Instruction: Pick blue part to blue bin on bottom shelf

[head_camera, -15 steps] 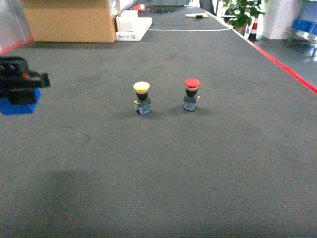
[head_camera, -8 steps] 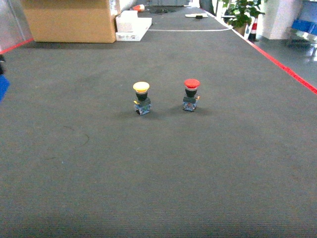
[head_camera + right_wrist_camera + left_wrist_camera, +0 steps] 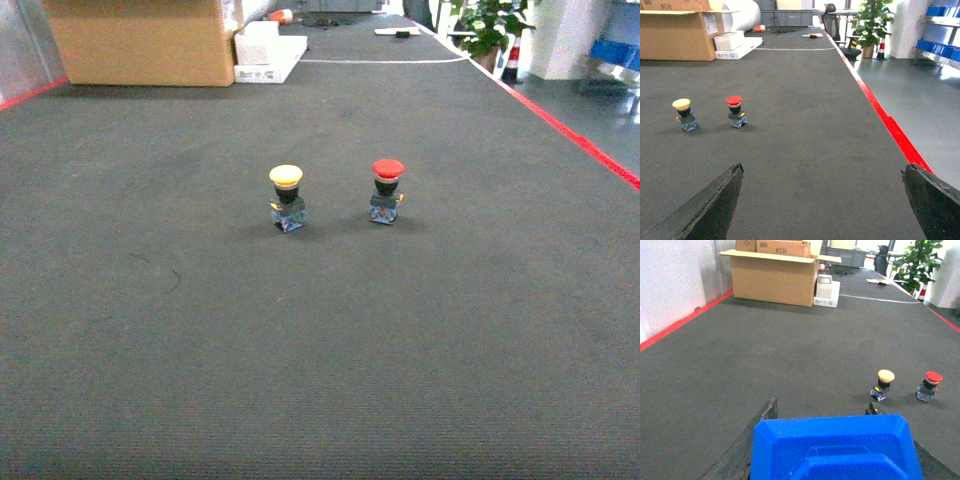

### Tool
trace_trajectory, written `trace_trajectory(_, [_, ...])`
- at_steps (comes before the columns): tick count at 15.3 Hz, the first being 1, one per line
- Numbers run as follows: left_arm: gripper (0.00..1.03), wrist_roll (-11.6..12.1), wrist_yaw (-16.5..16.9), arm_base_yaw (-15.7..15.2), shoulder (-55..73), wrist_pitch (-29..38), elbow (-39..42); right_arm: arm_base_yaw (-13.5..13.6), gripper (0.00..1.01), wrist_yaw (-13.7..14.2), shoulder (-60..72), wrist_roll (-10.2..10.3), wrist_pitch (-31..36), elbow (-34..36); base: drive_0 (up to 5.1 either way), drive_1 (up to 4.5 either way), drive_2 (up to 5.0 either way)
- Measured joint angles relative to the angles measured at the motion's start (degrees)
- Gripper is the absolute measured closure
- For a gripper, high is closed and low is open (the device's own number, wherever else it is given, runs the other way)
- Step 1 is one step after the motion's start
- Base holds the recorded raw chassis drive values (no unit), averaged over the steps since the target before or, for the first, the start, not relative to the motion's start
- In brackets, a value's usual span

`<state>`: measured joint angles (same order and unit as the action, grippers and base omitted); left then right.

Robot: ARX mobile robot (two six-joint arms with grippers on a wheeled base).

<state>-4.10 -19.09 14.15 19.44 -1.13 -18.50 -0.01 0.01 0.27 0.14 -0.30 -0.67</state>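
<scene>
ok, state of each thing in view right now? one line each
left gripper: shut on the blue part, out of the head view
blue part: held between the left fingers, off the mat
right gripper: open, nothing between its fingers
yellow push-button: upright on the mat, untouched
red push-button: upright on the mat, beside the yellow one, apart from it
cardboard box: top flaps open, smaller boxes inside

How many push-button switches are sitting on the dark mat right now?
2. The yellow-capped switch stands upright near the mat's centre; the red-capped switch stands upright to its right, apart from it. Neither end effector shows in the head view, and more switches could lie outside the views.
</scene>
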Motion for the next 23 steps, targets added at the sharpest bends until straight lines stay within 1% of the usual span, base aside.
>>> trace_trajectory(4, [0.59,0.00,0.00,0.00,0.00,0.00,0.00,0.00,0.03,0.00,0.00,0.00,0.00,0.00,0.0,0.00,0.0])
trace_trajectory(9, [0.59,0.00,0.00,0.00,0.15,-0.07,0.00,0.00,0.03,-0.02,0.00,0.00,0.15,0.00,0.1,-4.03,4.3])
trace_trajectory(12, [0.59,0.00,-0.02,0.00,-0.44,0.24,-0.02,0.00,0.03,0.00,0.00,0.00,-0.15,0.00,-0.4,-0.38,-0.4])
trace_trajectory(23, [0.59,0.00,-0.17,0.00,0.00,0.00,-0.02,0.00,0.03,-0.02,0.00,0.00,0.00,0.00,-1.6,-1.63,-1.6])
